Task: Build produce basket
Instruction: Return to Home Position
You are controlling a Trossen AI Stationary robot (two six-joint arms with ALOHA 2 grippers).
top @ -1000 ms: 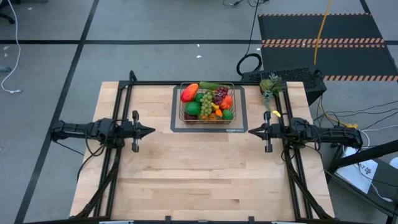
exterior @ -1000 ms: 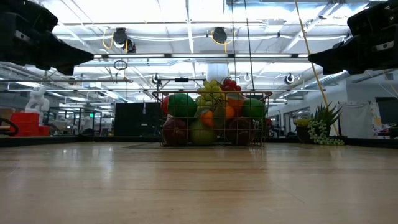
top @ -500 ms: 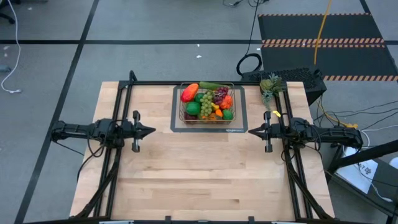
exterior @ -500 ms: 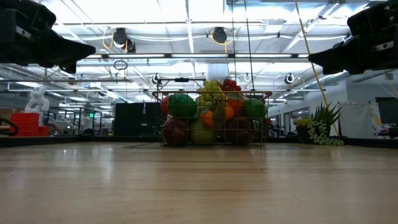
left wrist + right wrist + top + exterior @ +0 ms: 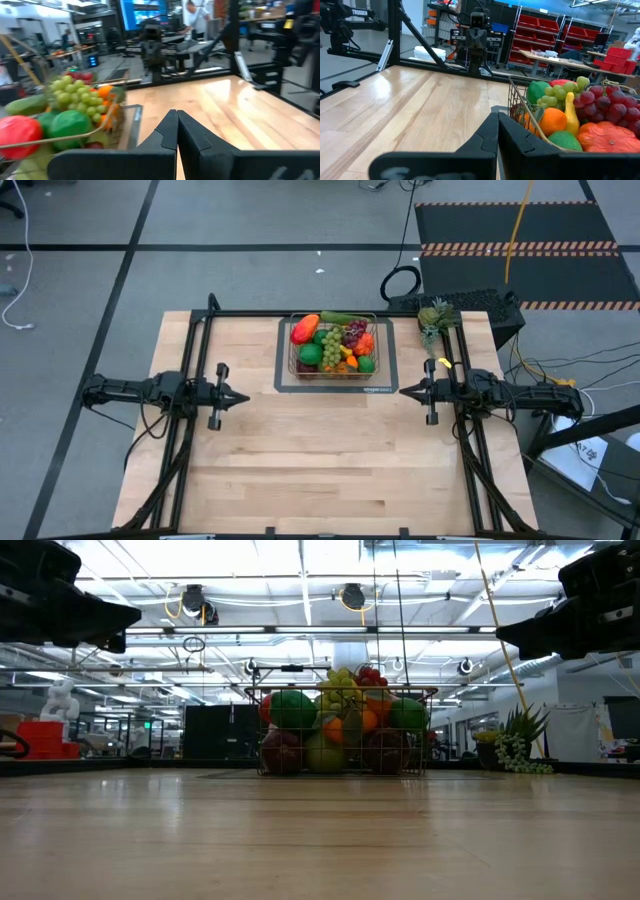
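Note:
The wire basket (image 5: pixel 290 358) stands on a dark mat (image 5: pixel 386 383) at the middle of the table's far side. It is heaped with produce (image 5: pixel 335 343): green and purple grapes, an orange, green and red fruit, a cucumber. The low view shows the same basket (image 5: pixel 300 690) and produce (image 5: pixel 340 720). My left gripper (image 5: pixel 246 395) hovers shut at the table's left, pointing level toward the right, with the basket (image 5: pixel 75 137) off to one side. My right gripper (image 5: pixel 402 390) hovers shut at the table's right, pointing left, with the basket (image 5: pixel 520 107) beside it. Neither holds anything.
A spiky green pineapple-like piece (image 5: pixel 434 315) stands at the table's far right corner. Dark frame rails (image 5: pixel 190 360) run along both table sides under the arms. Bare wood (image 5: pixel 320 450) spans the middle and near half of the table.
My left gripper has turned a little at the wrist while staying where it was, and its fingers have stayed shut. The basket and my right gripper have not moved.

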